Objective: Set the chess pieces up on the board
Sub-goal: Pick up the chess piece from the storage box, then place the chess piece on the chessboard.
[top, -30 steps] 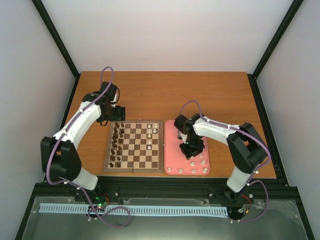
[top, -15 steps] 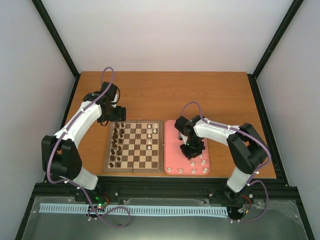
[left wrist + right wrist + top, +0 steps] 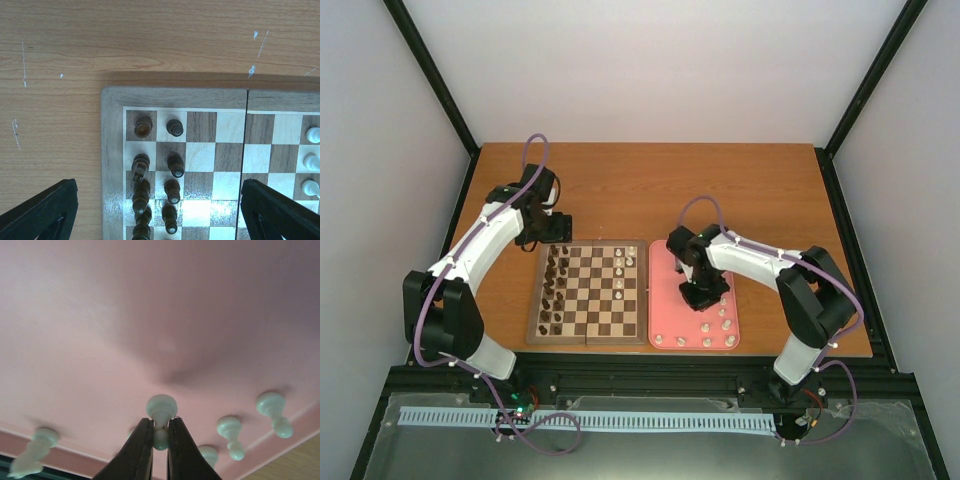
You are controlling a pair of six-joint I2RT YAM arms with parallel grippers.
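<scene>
The board (image 3: 588, 244) lies left of centre, with dark brown pieces (image 3: 555, 290) in two columns along its left side. A few cream-white chess pieces (image 3: 622, 264) stand near its right side. More white chess pieces (image 3: 723, 322) stand on the pink tray (image 3: 663, 290). My right gripper (image 3: 703, 292) hangs low over the tray, shut on one white piece (image 3: 161, 406) just below its head. My left gripper (image 3: 160, 184) is open above the board's far left corner (image 3: 112, 150), with dark pieces (image 3: 172, 165) below it and nothing held.
White pieces (image 3: 230, 432) stand close around the held one, near the tray's front rim. In the left wrist view, three white pieces (image 3: 312, 161) show at the board's right edge. Bare wooden table (image 3: 650, 190) lies behind the board and the tray.
The right gripper's jaws have closed on a white piece over the tray, and it has shifted slightly toward the far side. The left arm has not moved.
</scene>
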